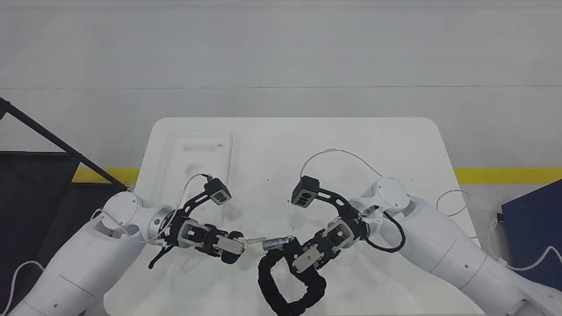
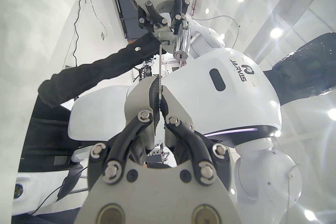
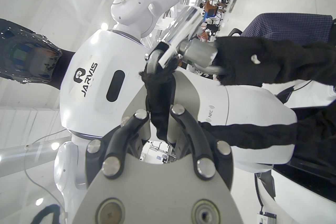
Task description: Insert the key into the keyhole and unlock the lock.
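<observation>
Left gripper (image 2: 158, 89): clenched on the key (image 2: 159, 64), which is seen edge-on as a thin metal strip. The key's bow is buried between the pads and cannot be made out. The blade is pointed straight ahead of the fingertips. Its tip is placed just beside the lock (image 2: 182, 41), at a small metal block next to the chrome body; whether contact is made there cannot be told. The keyhole (image 2: 180, 55) is seen on the lock's end face, turned toward the left gripper and a little to one side of the key's tip. The key is not seated in it.

Right gripper (image 3: 160, 86): clamped on the black-sleeved cable (image 3: 262, 64) close to where it joins the lock. The pads are covered by fabric, so what is pinched under the sleeve is hidden. The lock is held just beyond the fingertips. The rest of the cable is looped behind the right gripper, toward the robot, over the near edge of the table (image 1: 351, 149).
</observation>
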